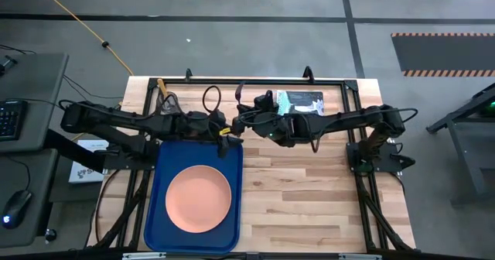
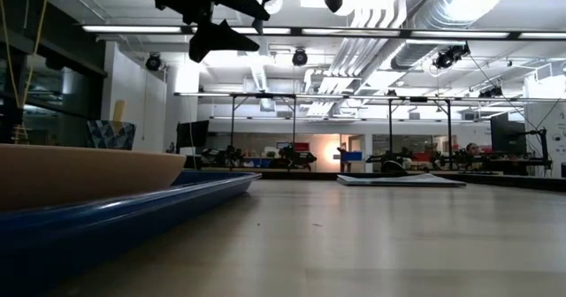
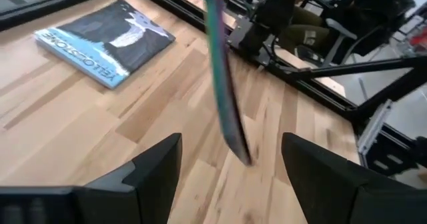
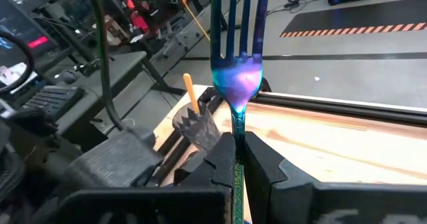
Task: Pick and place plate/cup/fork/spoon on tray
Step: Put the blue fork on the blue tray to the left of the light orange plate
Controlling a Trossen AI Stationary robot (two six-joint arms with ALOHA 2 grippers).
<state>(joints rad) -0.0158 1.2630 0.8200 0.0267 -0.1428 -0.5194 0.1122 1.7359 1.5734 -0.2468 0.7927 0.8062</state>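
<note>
My right gripper (image 1: 238, 121) is above the tray's far edge, shut on the teal-blue fork (image 4: 238, 71), whose tines point away from it. My left gripper (image 1: 224, 142) is open and empty right beside it. In the left wrist view the fork (image 3: 223, 84) slants down in front of the open fingers (image 3: 230, 144). The salmon plate (image 1: 199, 198) lies on the blue tray (image 1: 158, 213). The dark grey cup (image 1: 169, 102) stands at the far left of the table, with the spoon's yellow handle (image 1: 161, 84) sticking out of it. My right gripper pinches the fork's handle (image 4: 237, 151) between its two shut fingers. The fingers lie along the handle, and the neck and tines stick out ahead of the fingertips. The fork is lifted clear of the table and the tray.
A teal-covered book (image 1: 302, 101) lies flat at the far middle of the table, to the right of both grippers. Bare wood stretches to the right of the tray. A black frame runs along the table's far edge.
</note>
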